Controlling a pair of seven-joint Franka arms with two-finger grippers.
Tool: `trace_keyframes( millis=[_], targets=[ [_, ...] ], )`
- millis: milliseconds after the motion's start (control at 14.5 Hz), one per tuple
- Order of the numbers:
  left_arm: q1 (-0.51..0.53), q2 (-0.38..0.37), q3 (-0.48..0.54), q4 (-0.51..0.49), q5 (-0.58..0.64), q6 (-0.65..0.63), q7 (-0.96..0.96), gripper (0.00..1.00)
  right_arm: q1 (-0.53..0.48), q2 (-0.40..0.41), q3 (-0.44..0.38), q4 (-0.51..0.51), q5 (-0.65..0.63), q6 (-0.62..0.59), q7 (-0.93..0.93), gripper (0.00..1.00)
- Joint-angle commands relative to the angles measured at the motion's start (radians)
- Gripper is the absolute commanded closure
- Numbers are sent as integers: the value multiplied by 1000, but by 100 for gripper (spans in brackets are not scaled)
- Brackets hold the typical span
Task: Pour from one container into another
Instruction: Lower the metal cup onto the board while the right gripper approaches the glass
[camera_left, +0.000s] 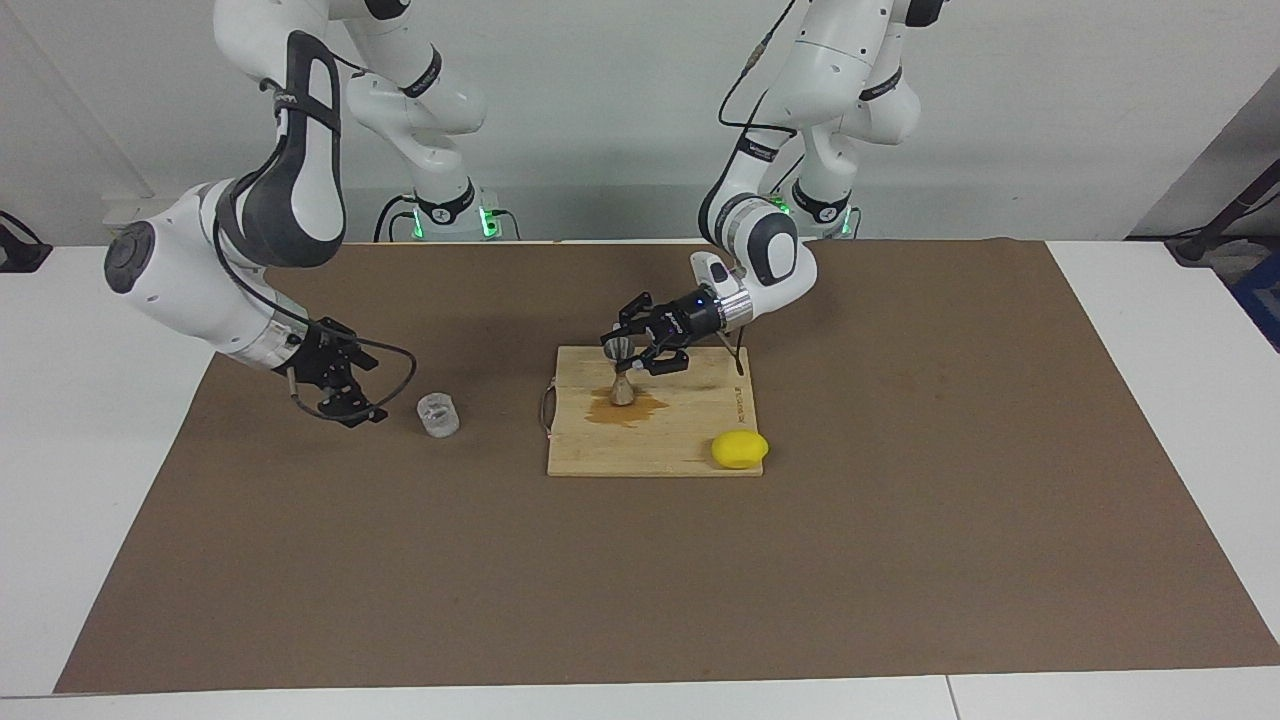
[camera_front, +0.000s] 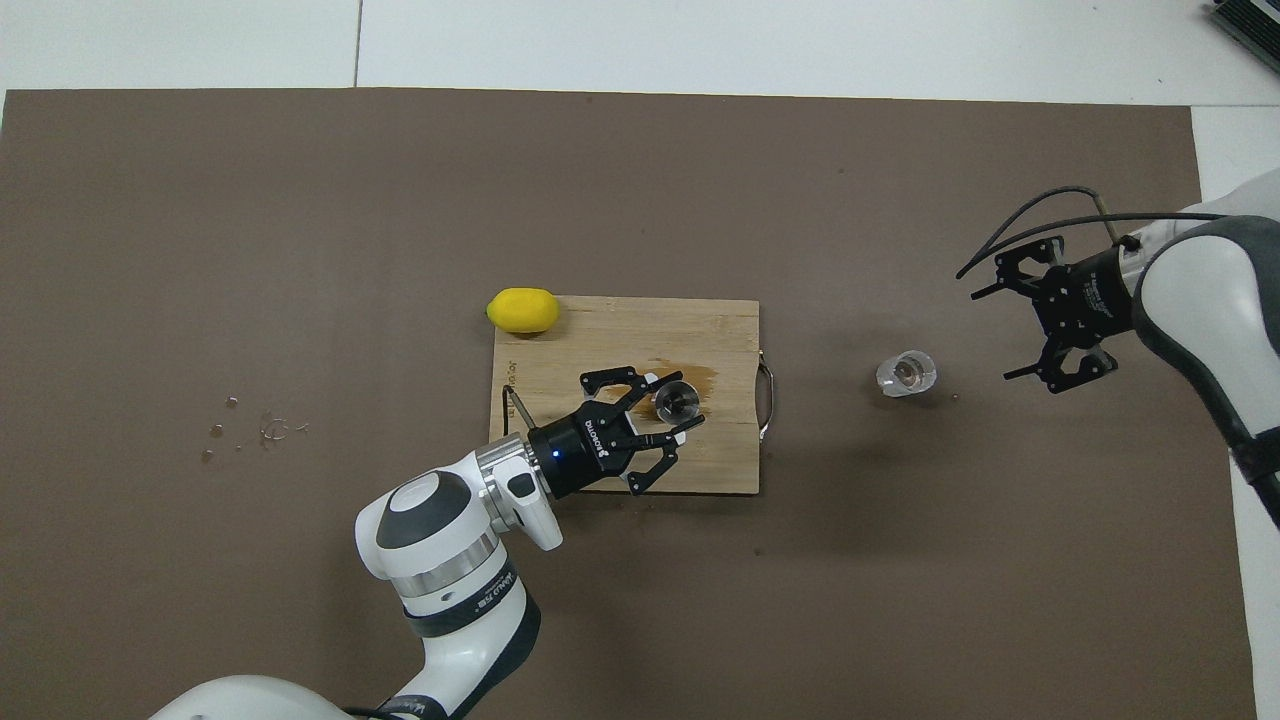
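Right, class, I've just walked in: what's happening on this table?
The left gripper holds the metal jigger upright on the stained cutting board. The right gripper, jaws open, is beside the glass cup on the mat, not touching it. A lemon lies at the board's corner. Nothing is pouring.

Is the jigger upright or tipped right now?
Upright. The jigger stands on the cutting board, base on the brown stain, top cone level in the left gripper.
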Motion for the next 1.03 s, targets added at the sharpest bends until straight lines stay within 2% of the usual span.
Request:
trace_keyframes(
  millis=[0,206,413,481,550,619,756,963],
  targets=[
    [-17,-5,12,-5,-29,12,25,58,-15,-1,8,-73,62,87,22,0],
    [-16,2,14,-5,-29,9,25,57,-17,2,8,-133,106,136,21,0],
    [-14,10,14,-5,-29,-1,25,57,-26,39,9,-150,154,141,-16,0],
    [-14,13,14,-5,-29,-3,25,54,-26,50,9,-153,181,145,-45,0],
    [-14,18,15,-5,-29,-3,25,49,-26,62,9,-154,189,148,-73,0],
    [-14,22,15,-5,-29,-1,24,39,-28,74,9,-154,191,147,-96,0],
    [-6,21,14,-10,-29,-3,24,0,-31,97,9,-153,229,148,-151,0],
    [18,15,18,-20,-25,-40,21,0,-38,116,9,-153,268,148,-189,0]
  ],
)
